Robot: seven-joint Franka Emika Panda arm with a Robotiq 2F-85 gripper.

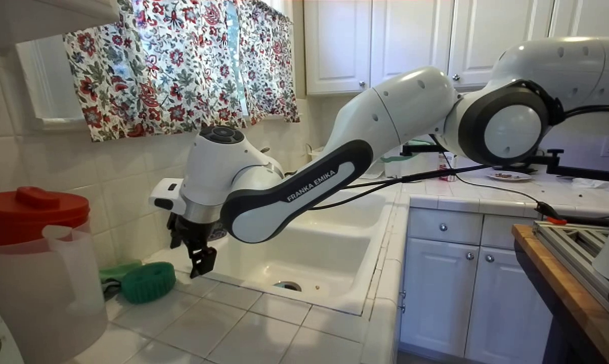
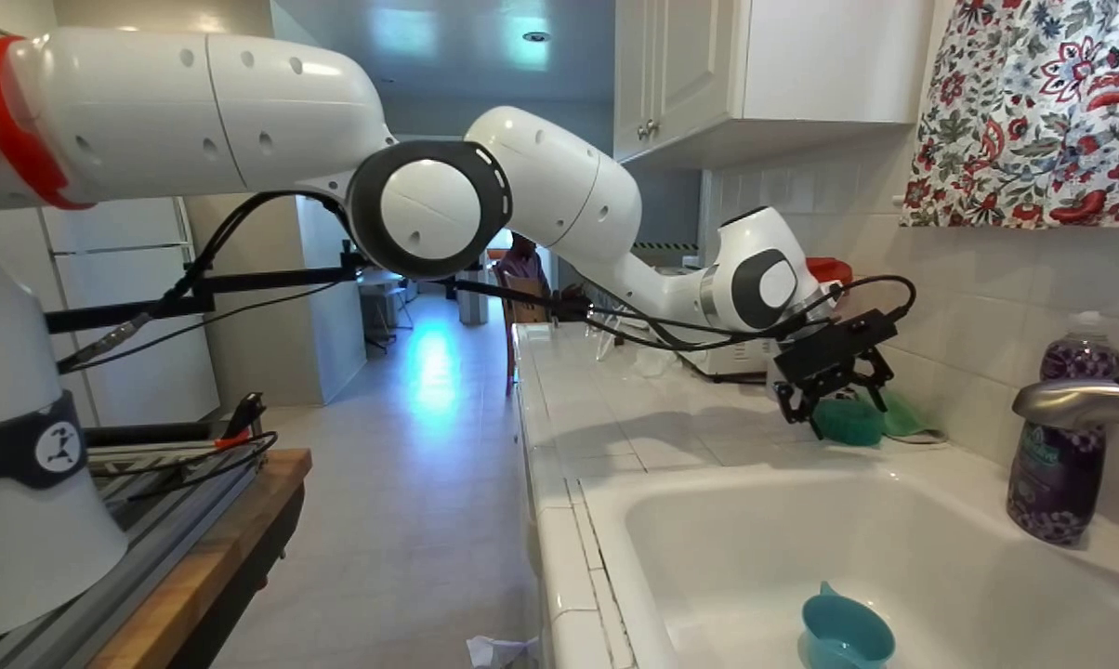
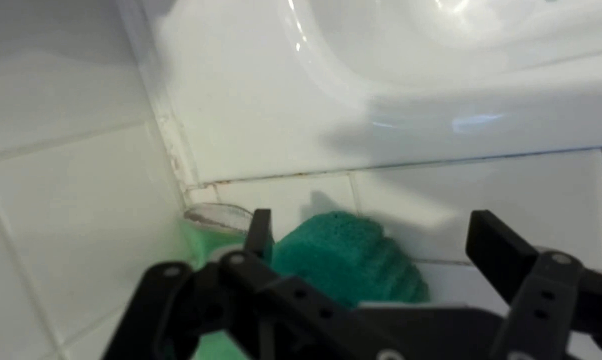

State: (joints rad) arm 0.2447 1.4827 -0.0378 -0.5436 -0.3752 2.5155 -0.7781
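My gripper [image 3: 373, 227] is open, its two black fingertips wide apart with nothing held. A dark green ridged sponge [image 3: 341, 255] shows between and beyond the fingers, closer to the left finger in the wrist view; its lower part is hidden by the gripper. The sponge lies on the white tiled counter in both exterior views [image 1: 148, 282] [image 2: 848, 423]. The gripper [image 1: 189, 257] hangs above the counter beside the sponge, at the sink's corner. A light green item [image 3: 208, 242] lies against the wall next to the sponge, partly hidden by the left finger.
A clear pitcher [image 1: 36, 288] with a red lid [image 1: 34, 207] stands beside the sponge. The white sink [image 2: 755, 520] holds a teal cup [image 2: 846, 632]. A purple soap bottle [image 2: 1057, 455] and a faucet [image 2: 1080, 404] stand at the sink's back. The tiled wall [image 1: 132, 182] is close behind the gripper.
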